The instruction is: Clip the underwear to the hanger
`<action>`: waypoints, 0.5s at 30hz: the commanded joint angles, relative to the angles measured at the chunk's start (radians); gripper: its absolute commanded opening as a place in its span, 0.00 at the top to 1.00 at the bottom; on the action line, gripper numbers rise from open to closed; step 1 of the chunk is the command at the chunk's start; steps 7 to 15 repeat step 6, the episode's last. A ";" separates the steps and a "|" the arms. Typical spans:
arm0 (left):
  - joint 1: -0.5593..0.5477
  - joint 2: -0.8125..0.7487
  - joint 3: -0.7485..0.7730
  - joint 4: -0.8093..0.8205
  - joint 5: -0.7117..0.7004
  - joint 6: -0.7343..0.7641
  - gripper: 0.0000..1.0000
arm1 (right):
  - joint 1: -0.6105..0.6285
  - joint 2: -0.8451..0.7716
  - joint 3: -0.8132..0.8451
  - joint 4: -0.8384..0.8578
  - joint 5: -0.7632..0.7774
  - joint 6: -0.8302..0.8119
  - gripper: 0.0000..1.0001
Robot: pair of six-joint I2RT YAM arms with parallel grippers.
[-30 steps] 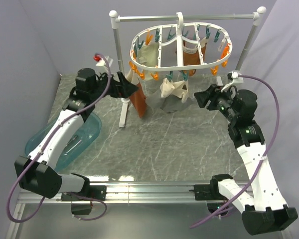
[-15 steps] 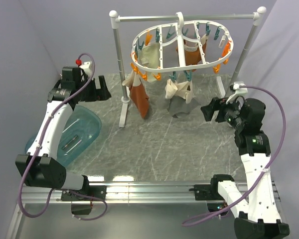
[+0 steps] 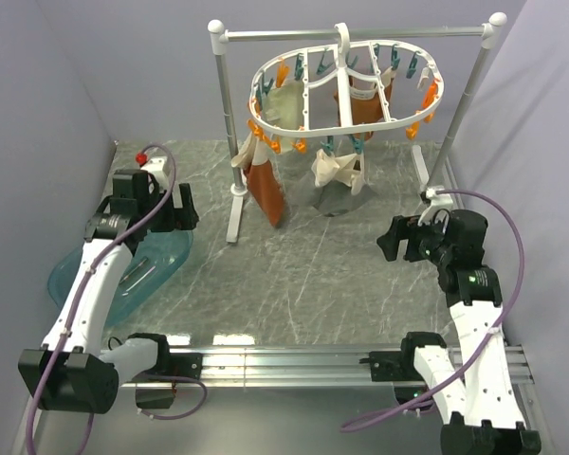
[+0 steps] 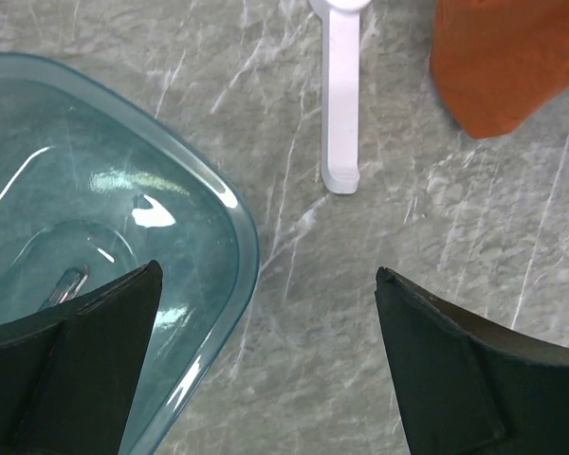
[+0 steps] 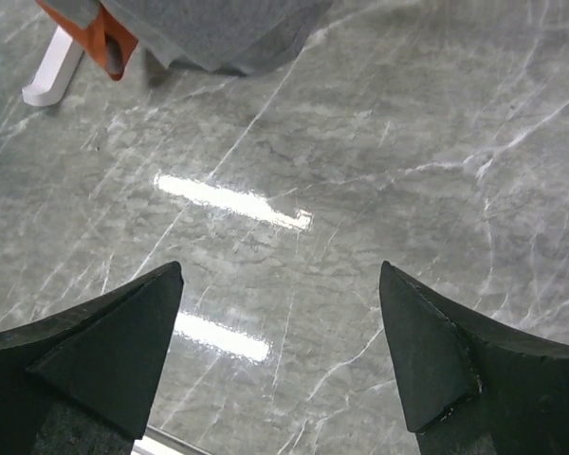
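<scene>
The white oval hanger [image 3: 341, 118] with orange and teal pegs hangs by its hook from the silver rail. The cream and grey underwear [image 3: 339, 183] hangs clipped under its front edge; its grey hem shows at the top of the right wrist view [image 5: 218, 33]. My left gripper [image 3: 185, 207] is open and empty, low over the table beside the teal tub, well left of the hanger; its jaws stand wide apart in the left wrist view [image 4: 266, 284]. My right gripper [image 3: 391, 238] is open and empty, low at the right, apart from the underwear, and also shows in the right wrist view [image 5: 280, 284].
A clear teal tub [image 3: 81, 275] sits at the left; its rim shows in the left wrist view [image 4: 223, 204]. The rail stand's white foot [image 4: 341, 95] lies ahead of my left gripper. Rust-orange garments [image 3: 267, 190] and cream ones hang from the hanger.
Both arms have pulled back from the hanger and lowered toward the table, the left arm to the left by the tub, the right arm to the right. The underwear stays hanging on the pegs.
</scene>
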 commanded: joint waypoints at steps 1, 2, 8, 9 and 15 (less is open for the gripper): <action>0.002 -0.036 -0.023 0.045 -0.027 0.013 0.00 | -0.014 -0.043 0.000 0.010 -0.014 -0.015 0.09; 0.002 -0.038 -0.022 0.040 -0.026 0.014 0.00 | -0.016 -0.046 0.000 0.010 -0.014 -0.013 0.09; 0.002 -0.058 -0.020 0.045 -0.026 0.026 0.01 | -0.025 -0.077 0.003 0.013 -0.008 -0.009 0.08; 0.002 -0.058 -0.020 0.045 -0.026 0.026 0.01 | -0.025 -0.077 0.003 0.013 -0.008 -0.009 0.08; 0.002 -0.058 -0.020 0.045 -0.026 0.026 0.01 | -0.025 -0.077 0.003 0.013 -0.008 -0.009 0.08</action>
